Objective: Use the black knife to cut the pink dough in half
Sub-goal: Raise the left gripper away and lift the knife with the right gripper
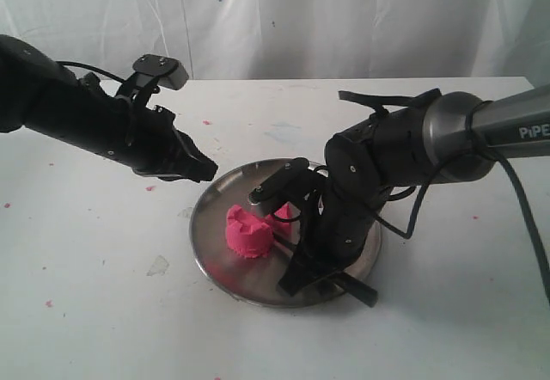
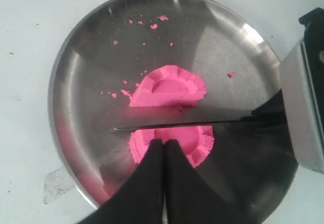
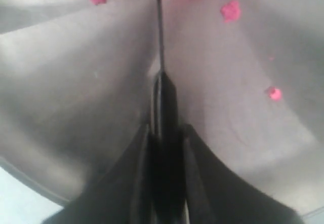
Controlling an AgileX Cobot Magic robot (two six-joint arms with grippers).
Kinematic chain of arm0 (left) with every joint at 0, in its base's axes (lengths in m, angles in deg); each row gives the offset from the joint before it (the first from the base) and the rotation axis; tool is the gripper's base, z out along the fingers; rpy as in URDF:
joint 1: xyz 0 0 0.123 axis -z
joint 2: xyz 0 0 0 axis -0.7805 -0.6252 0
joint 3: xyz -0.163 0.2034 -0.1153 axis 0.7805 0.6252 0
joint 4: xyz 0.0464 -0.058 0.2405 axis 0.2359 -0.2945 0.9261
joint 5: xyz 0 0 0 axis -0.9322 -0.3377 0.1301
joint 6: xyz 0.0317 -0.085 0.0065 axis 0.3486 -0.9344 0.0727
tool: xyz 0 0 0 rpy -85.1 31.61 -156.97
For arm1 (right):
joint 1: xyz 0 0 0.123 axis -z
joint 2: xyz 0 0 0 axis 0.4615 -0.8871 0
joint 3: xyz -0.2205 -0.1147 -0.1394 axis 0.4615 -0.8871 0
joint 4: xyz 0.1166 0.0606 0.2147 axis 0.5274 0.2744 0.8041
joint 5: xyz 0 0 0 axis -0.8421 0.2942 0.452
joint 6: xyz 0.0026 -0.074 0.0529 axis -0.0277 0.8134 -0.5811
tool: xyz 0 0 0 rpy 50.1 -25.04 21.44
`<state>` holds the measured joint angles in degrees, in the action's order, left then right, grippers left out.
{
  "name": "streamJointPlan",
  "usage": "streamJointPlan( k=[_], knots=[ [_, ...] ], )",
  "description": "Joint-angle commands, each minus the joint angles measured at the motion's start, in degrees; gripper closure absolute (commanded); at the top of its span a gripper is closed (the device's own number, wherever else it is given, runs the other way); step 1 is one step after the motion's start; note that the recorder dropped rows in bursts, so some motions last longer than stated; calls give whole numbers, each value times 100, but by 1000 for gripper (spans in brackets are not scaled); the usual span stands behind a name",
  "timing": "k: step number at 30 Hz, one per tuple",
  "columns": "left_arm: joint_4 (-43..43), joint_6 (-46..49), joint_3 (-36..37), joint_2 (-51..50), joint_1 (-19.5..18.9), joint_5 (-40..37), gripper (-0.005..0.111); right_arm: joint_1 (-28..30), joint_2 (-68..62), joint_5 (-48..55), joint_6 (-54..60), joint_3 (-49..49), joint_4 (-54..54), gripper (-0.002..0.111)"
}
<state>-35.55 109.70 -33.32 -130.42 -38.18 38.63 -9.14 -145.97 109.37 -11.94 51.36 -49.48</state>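
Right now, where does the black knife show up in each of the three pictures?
Exterior view: the black knife lies low under the right arm, over the plate's near edge.
Left wrist view: its thin blade runs between the two pink dough halves.
Right wrist view: centre, held in the jaws, blade pointing away.
Shared landmark: the steel plate.

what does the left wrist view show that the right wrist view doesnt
Only the left wrist view shows the pink dough as two separate halves, with the blade of the black knife lying in the gap between them. It also shows the left gripper, shut and empty, above the nearer half.

Only the right wrist view shows the right gripper shut on the knife's handle, close up.

Both show the knife blade, the steel plate and loose pink crumbs.
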Motion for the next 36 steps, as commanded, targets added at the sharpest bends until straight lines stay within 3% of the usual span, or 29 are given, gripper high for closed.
streamJointPlan(
  k=[1, 16, 24, 36],
  knots=[
    [-72, -47, 301, 352, 18, 245, 107, -144, 83, -13, 54, -8, 0, 108],
    [-100, -82, 781, 679, 18, 237, 107, -157, 83, 1, -6, -8, -98, 108],
    [-100, -138, 781, 679, 18, 227, 107, -157, 83, 5, -1299, -8, -1578, 108],
    [-115, -283, 781, 956, 18, 159, 107, -157, 112, -74, -1623, -8, -1572, 108]
  ],
)
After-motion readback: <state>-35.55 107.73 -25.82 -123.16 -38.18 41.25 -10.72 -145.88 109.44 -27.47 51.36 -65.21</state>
